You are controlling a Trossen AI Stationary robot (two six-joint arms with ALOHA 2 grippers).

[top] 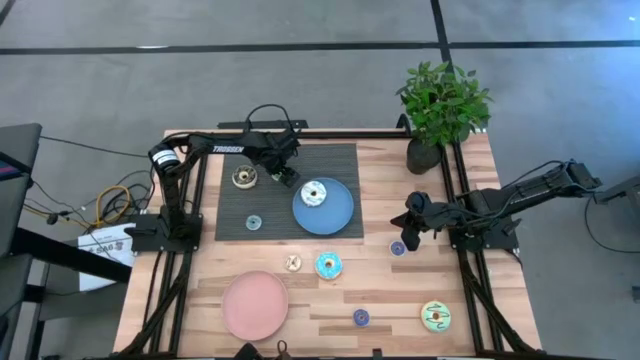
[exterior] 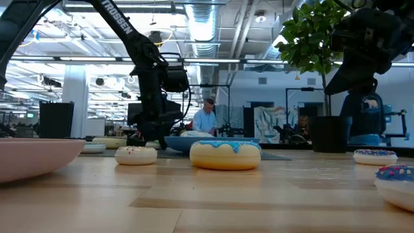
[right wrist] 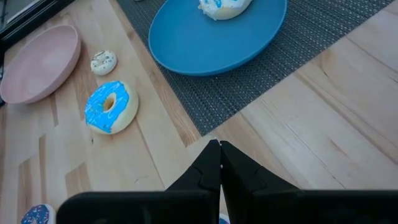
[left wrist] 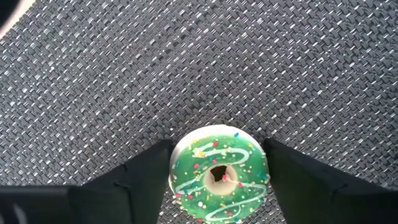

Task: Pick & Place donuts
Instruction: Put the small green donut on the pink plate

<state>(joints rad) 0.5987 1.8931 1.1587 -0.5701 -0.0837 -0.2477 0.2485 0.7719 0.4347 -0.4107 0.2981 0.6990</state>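
A small green donut [left wrist: 219,174] with white drizzle and sprinkles lies flat on the dark woven mat [top: 235,205]. My left gripper [top: 286,176] points down over it, one finger on either side. A brown-cream donut [top: 245,178] and a tiny teal one [top: 253,222] also lie on the mat. The blue plate [top: 340,215] carries a white donut [top: 314,193]. My right gripper [right wrist: 219,155] is shut and hangs above the wood at the table's right side [top: 410,232], touching nothing. My left gripper has the green donut's outer rim between its two fingers, one finger [left wrist: 152,171] at the rim's one side [left wrist: 176,163] and the other at the opposite side [left wrist: 263,163]. The fingers come from above, pointing steeply down. The donut lies flat on the mat, hole up.
On the bare wood lie a teal-iced donut [top: 328,265], a tiny cream one [top: 292,263], two tiny blue ones [top: 397,247] [top: 361,317] and a yellow-green one [top: 436,316]. A pink plate [top: 255,305] sits near the front edge. A potted plant [top: 440,110] stands at the far right.
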